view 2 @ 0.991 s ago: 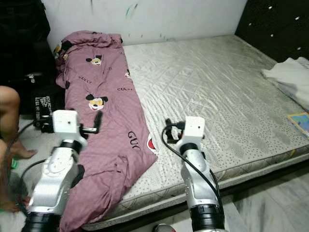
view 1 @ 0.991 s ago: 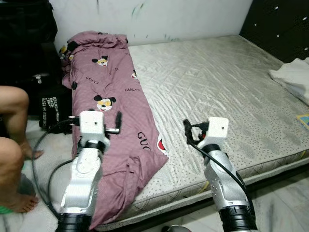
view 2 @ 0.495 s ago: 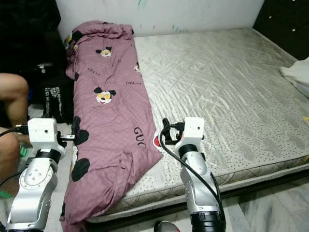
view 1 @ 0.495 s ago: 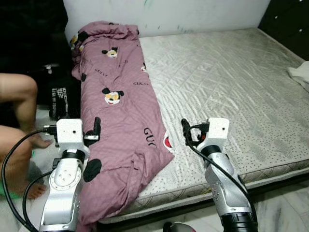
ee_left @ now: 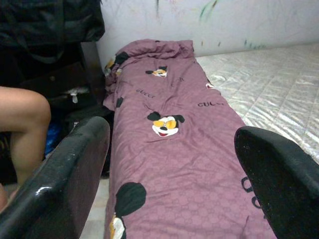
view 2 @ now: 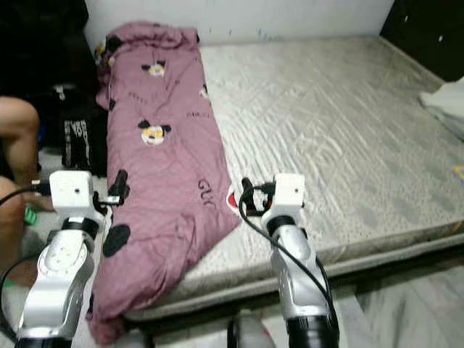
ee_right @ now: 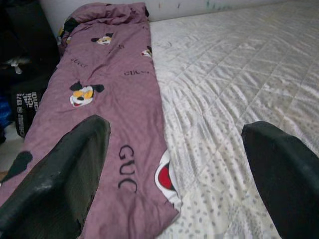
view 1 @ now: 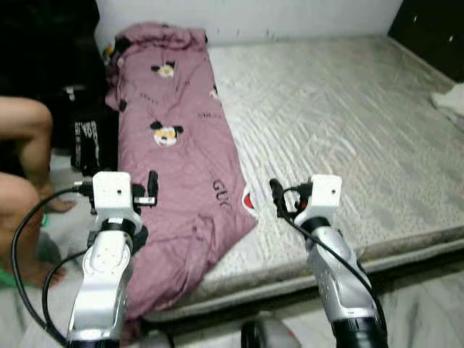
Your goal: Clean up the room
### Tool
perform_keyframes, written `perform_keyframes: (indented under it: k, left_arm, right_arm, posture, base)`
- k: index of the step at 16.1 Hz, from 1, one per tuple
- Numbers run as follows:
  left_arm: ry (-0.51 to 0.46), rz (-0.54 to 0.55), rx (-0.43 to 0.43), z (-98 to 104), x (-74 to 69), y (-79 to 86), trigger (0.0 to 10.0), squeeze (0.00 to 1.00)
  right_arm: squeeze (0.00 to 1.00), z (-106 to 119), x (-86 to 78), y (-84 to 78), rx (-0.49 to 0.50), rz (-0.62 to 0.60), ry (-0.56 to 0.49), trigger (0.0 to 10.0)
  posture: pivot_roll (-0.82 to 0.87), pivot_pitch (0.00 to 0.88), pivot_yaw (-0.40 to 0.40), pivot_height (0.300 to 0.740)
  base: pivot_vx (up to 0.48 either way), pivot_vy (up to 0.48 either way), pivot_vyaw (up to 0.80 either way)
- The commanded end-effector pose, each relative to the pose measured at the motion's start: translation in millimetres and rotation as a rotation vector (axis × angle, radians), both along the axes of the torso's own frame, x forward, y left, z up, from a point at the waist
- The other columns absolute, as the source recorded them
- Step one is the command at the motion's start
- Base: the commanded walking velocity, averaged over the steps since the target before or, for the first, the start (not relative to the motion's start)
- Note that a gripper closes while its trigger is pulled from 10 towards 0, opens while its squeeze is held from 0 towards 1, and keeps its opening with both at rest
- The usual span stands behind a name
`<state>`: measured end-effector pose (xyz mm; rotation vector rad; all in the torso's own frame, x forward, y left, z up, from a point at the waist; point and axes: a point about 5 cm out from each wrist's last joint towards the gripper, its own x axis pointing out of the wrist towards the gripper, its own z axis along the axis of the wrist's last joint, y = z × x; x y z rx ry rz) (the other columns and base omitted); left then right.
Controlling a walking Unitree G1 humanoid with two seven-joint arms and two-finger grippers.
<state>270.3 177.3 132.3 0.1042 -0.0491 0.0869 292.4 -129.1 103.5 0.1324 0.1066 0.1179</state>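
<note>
A mauve blanket (view 1: 181, 145) printed with cartoon mice lies lengthwise along the left side of a bare quilted mattress (view 1: 348, 123). Its near end hangs over the mattress's front edge. My left gripper (view 1: 150, 190) hovers open at the blanket's left edge, near the front. The left wrist view looks along the blanket (ee_left: 174, 124) between the wide-spread fingers (ee_left: 65, 169). My right gripper (view 1: 278, 197) is open too, holding nothing. It hangs over the mattress just right of the blanket's near corner (ee_right: 149, 199).
A person's bare legs (view 1: 22, 145) are at the left, beside a black bag (view 1: 87, 138) on the floor. White cloth (view 1: 451, 101) lies at the mattress's right edge. A dark headboard (view 1: 428, 25) stands at the far right, with a white wall behind the bed.
The whole picture has shifted and blurred as the camera moved. My left gripper now sits nearer the blanket's left edge than a second ago. The blanket lies as before.
</note>
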Motion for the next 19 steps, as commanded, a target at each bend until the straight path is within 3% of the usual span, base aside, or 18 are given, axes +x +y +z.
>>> perform_keyframes:
  k: [1, 10, 19]
  left_arm:
    - [0.004, 0.01, 0.011, -0.6, 0.7, 0.1, 10.0, 0.0]
    - [0.009, 0.041, 0.003, -1.5, 4.3, -0.4, 10.0, 0.0]
    - [0.013, 0.059, 0.0, -2.7, 5.8, -2.1, 10.0, 0.0]
  right_arm:
    - [0.0, 0.5, -0.2, 1.5, 0.004, 0.006, 0.006, 10.0]
    - [0.0, -1.0, 0.2, 4.1, 0.006, 0.03, 0.017, 10.0]
    - [0.0, -1.0, -0.2, 5.7, 0.005, 0.046, 0.02, 10.0]
  posture:
    - [0.01, 0.104, -0.012, 0.631]
    - [0.01, 0.104, -0.013, 0.631]
    - [0.01, 0.108, -0.017, 0.518]
  base:
    - [0.0, 0.0, 0.0]
    - [0.0, 0.0, 0.0]
    - [0.0, 0.0, 0.0]
